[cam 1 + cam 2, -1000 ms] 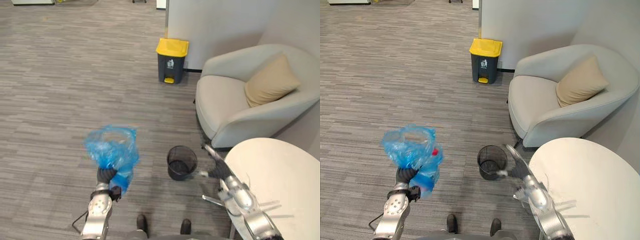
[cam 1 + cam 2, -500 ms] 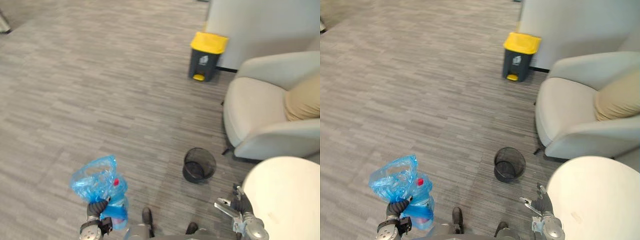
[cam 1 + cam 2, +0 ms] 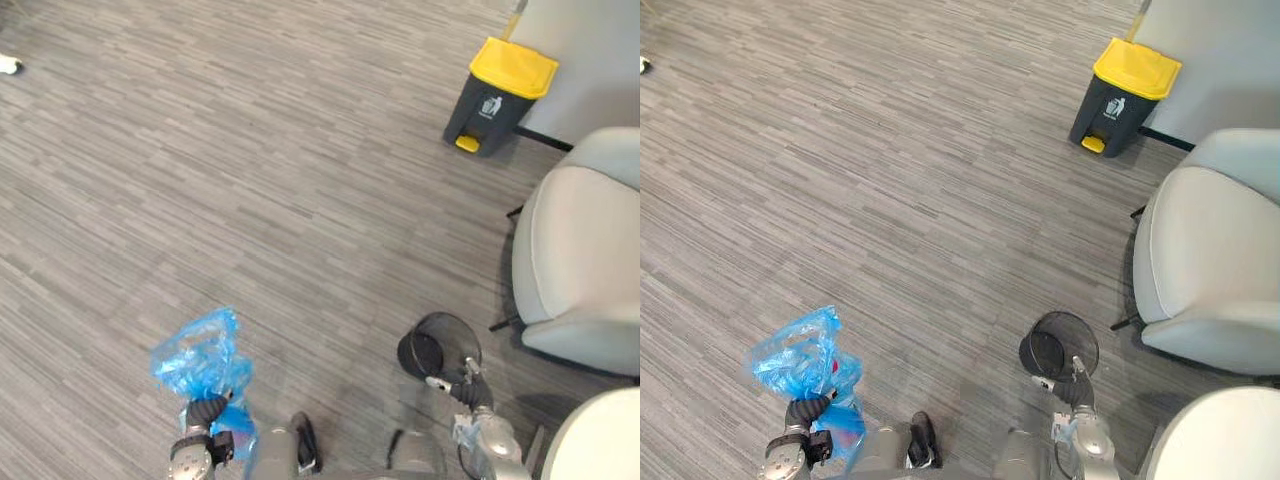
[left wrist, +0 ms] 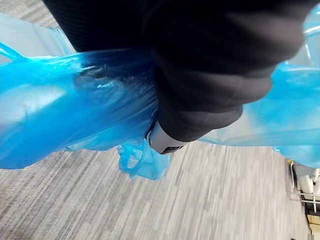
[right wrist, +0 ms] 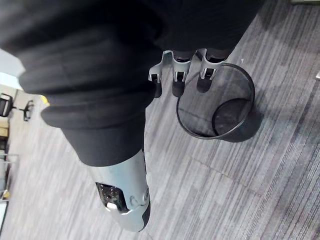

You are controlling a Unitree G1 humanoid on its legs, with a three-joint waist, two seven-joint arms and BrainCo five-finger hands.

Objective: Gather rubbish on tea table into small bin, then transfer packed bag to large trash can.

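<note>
A blue plastic bag (image 3: 198, 352) with rubbish inside, a red bit (image 3: 845, 378) showing through, hangs above the carpet at the lower left. My left hand (image 3: 207, 411) is shut round its gathered neck, and the blue film (image 4: 60, 115) wraps around the hand's dark cover. The small black mesh bin (image 3: 438, 345) stands empty on the floor at the lower right. My right hand (image 3: 467, 388) is just near of it, open, its fingers (image 5: 178, 76) straight and holding nothing above the bin's rim (image 5: 200, 131). The large grey trash can with a yellow lid (image 3: 500, 82) stands far ahead at the upper right.
A pale armchair (image 3: 585, 255) stands to the right, between the small bin and the large can. The round cream table's edge (image 3: 600, 440) shows in the bottom right corner. Grey striped carpet (image 3: 250, 170) stretches from the bag toward the large can.
The whole picture has swung, so the camera moved; chair and table slid toward the right edge. My left hand still holds the bag. The right hand now sits beside the mesh bin.
</note>
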